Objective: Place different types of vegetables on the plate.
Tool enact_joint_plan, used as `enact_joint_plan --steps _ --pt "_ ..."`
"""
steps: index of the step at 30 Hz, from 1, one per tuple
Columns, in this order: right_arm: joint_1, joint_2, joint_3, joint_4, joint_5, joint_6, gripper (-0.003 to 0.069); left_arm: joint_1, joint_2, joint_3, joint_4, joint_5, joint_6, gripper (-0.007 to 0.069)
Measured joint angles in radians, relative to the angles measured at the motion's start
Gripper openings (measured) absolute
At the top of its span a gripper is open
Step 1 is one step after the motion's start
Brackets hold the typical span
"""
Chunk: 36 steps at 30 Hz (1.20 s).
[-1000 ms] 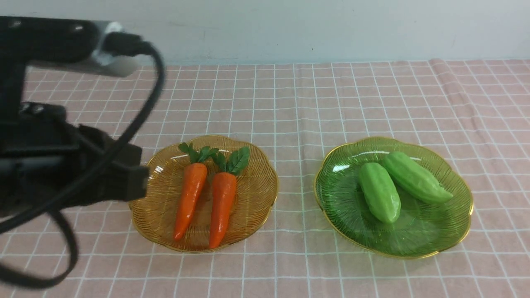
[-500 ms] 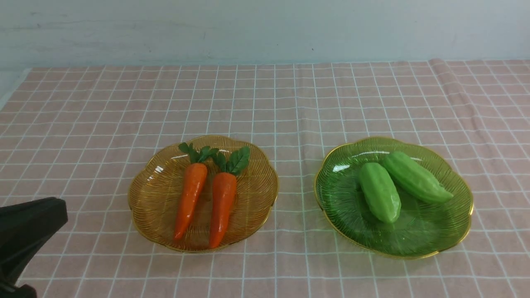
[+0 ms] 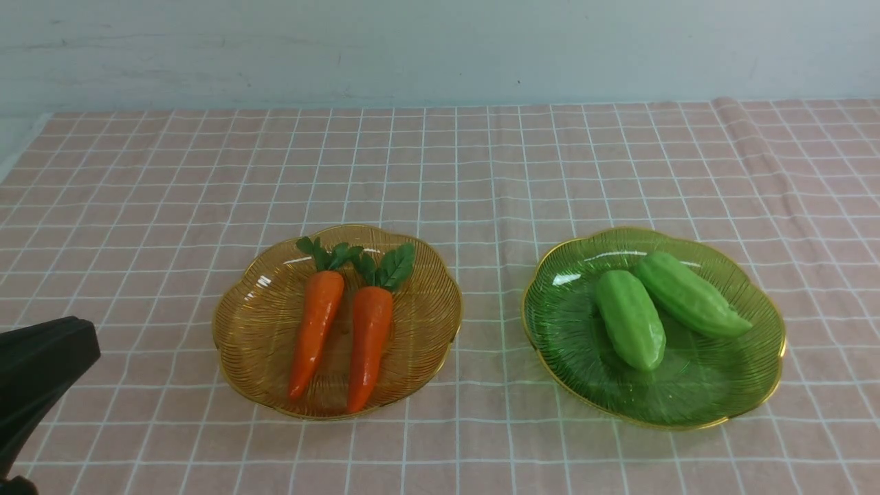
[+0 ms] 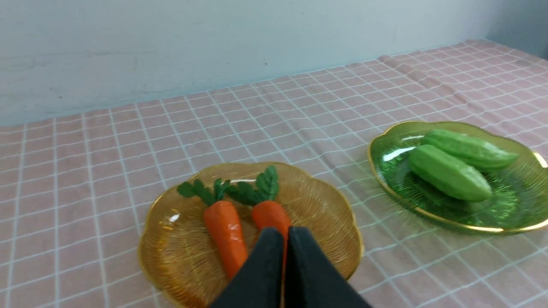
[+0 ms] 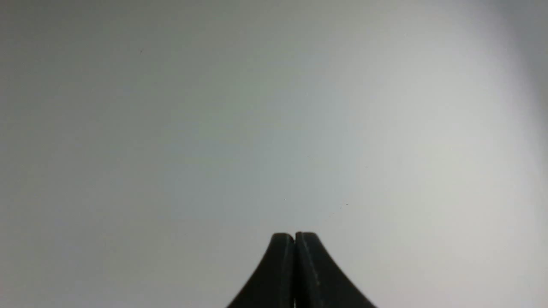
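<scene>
Pink checked cloth (image 3: 481,165): covers the table from the near edge to the pale wall; a raised fold runs along its far right part.
Amber plate (image 3: 258,357): ribbed glass with a gilt scalloped rim, on the cloth left of centre.
Carrots: both lie in the amber plate, side by side, leafy tops toward the wall; left carrot (image 3: 316,330), right carrot (image 3: 370,344). Their leaves meet; the orange bodies do not touch.
Green plate (image 3: 715,392): same ribbed make, on the cloth to the right, well apart from the amber one.
Gourds: both in the green plate, touching along their sides; left gourd (image 3: 630,320), right gourd (image 3: 689,294).
Left tool (image 4: 284,233): fingers pressed together, nothing between them.
Front view alone: shows the left tool only as a black wedge at the lower left edge, off the amber plate.
Left wrist view alone: shows the tool's tip in front of the right carrot's body, and both plates together.
Right tool (image 5: 294,236): fingers pressed together, empty.
Right wrist view alone: only a blank grey surface behind the tool; no plate or vegetable in it.
</scene>
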Motion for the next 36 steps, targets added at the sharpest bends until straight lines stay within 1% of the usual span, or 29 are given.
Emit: enact_joint_plan --steps 2,3,4,6,8,11,16,36 --pt "0.0 0.0 0.0 0.0 0.0 0.0 -0.0015 0.077 -0.071 0.076 -0.054 -0.015 0.089 -0.0003" --pt "0.0 0.0 0.0 0.0 0.0 0.0 -0.0015 0.139 -0.115 0.124 -0.092 -0.024 0.14 -0.0003" --pt "0.0 0.0 0.0 0.0 0.0 0.0 -0.0015 0.176 -0.143 0.155 -0.111 -0.024 0.17 -0.0003" --pt "0.0 0.0 0.0 0.0 0.0 0.0 -0.0015 0.281 -0.227 0.249 -0.162 -0.025 0.251 -0.0003" --pt "0.0 0.0 0.0 0.0 0.001 0.0 -0.0015 0.354 -0.273 0.312 -0.174 -0.027 0.288 -0.0003" --pt "0.0 0.0 0.001 0.0 0.001 0.0 -0.0015 0.408 -0.284 0.381 -0.177 -0.027 0.302 -0.0003" --pt "0.0 0.0 0.001 0.002 0.001 0.0 -0.0015 0.42 -0.284 0.442 -0.177 -0.034 0.309 -0.0003" --pt "0.0 0.0 0.001 0.002 0.001 0.0 -0.0015 0.422 -0.286 0.445 -0.177 -0.049 0.309 -0.0003"
